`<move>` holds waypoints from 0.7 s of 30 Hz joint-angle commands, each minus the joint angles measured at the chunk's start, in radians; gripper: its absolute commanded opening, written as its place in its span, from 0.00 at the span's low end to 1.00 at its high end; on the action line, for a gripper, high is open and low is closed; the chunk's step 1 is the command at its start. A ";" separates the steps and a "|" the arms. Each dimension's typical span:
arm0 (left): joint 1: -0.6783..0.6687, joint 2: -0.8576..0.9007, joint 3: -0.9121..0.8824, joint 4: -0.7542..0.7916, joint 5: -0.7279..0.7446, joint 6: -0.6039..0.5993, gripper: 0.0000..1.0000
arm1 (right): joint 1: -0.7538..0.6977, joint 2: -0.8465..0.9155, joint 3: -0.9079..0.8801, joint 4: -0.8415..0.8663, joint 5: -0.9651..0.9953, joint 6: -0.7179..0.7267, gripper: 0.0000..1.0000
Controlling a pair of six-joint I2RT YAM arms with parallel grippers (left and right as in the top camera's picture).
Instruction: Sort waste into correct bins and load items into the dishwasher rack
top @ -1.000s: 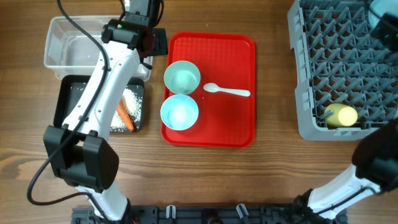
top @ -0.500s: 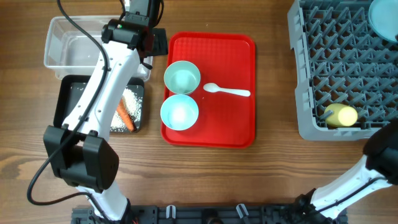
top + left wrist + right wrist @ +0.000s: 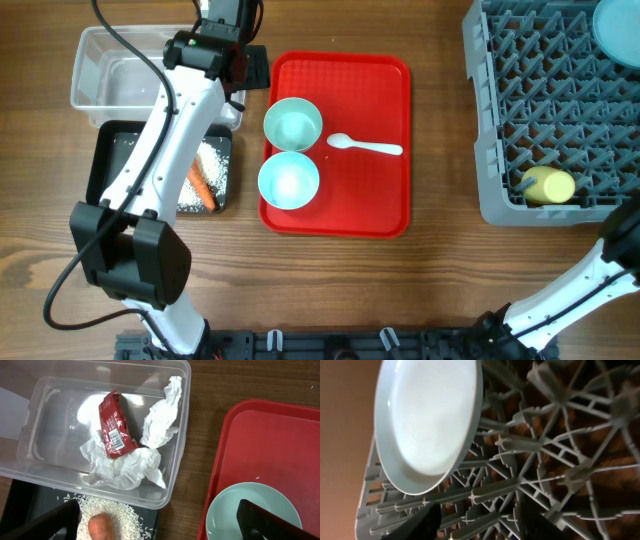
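The left hand [image 3: 157, 507] hung with its fingers [image 3: 45, 525] spread wide and nothing between them. Right beneath it ran the near wall of the clear bin [image 3: 177, 450]. Just below the hand's left finger the carrot [image 3: 100, 527] lay bedded in rice [image 3: 125, 517], food waste kept together in the black bin [image 3: 105, 150]. Farther ahead of the hand, inside the clear bin, the red wrapper [image 3: 114, 425] rested on the crumpled napkin [image 3: 130, 467], so dry rubbish lay apart from the food. By its right finger the mint green bowl [image 3: 252, 512] sat on the red tray [image 3: 260, 435], probably next for loading.

The right hand [image 3: 477, 524] also appeared parted and empty. Just ahead of it the pale blue plate [image 3: 427, 420] lay roughly flat on top of the pegs of the dishwasher rack [image 3: 545, 470].
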 commanded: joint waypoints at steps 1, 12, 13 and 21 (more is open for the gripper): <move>0.002 -0.006 0.011 0.003 -0.020 0.001 1.00 | 0.004 0.039 -0.001 0.012 -0.033 0.013 0.52; 0.002 -0.006 0.011 0.003 -0.020 0.002 1.00 | 0.035 0.045 -0.001 0.122 0.004 0.011 0.48; 0.002 -0.006 0.011 0.003 -0.020 0.001 1.00 | 0.040 0.045 -0.001 0.128 0.013 0.011 0.48; 0.002 -0.006 0.011 0.002 -0.020 0.002 1.00 | 0.070 0.083 -0.001 0.160 0.052 0.017 0.47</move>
